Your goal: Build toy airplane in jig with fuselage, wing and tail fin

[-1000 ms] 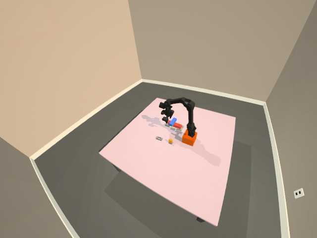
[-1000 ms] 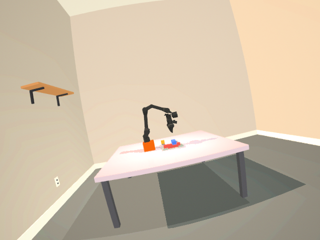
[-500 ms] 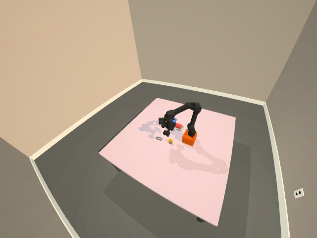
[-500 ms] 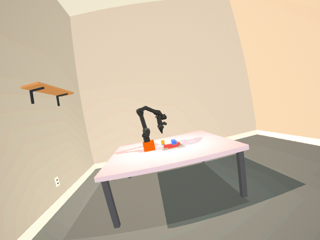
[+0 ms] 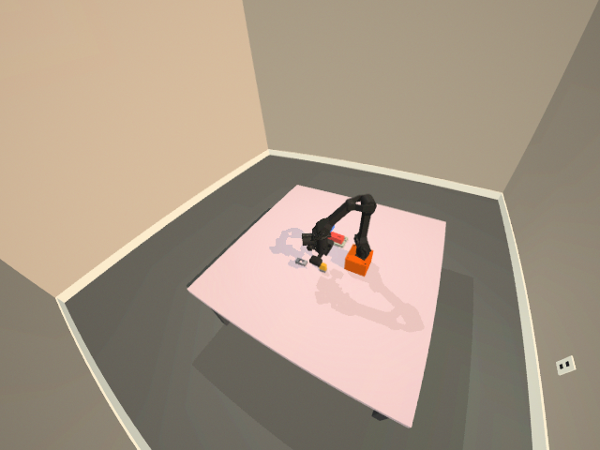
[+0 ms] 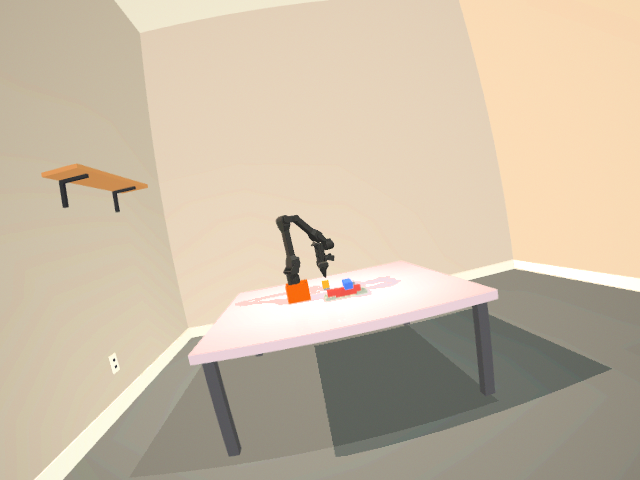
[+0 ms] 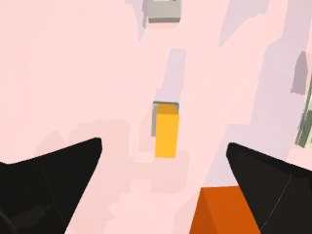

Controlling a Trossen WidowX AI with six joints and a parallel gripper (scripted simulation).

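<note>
The yellow tail fin (image 5: 322,267) (image 6: 325,284) (image 7: 167,136) stands upright in a small grey holder (image 7: 154,122) on the table. My gripper (image 6: 324,273) (image 7: 166,147) is open and empty above the fin, which shows between the two fingers in the wrist view. The red fuselage (image 5: 337,237) (image 6: 336,292) lies in the pale green-grey cradle (image 6: 363,292) (image 7: 306,132). The blue wing (image 5: 332,228) (image 6: 347,283) rests across the top of the fuselage. The arm hides much of the wing in the top view, and its tab cannot be seen.
An empty grey holder (image 5: 301,262) (image 7: 164,12) stands on the pink table (image 5: 363,358) beyond the fin in the wrist view. The orange base block (image 5: 357,263) (image 6: 298,292) (image 7: 226,210) under the arm is close to the fin. The cradle is at the right edge of the wrist view.
</note>
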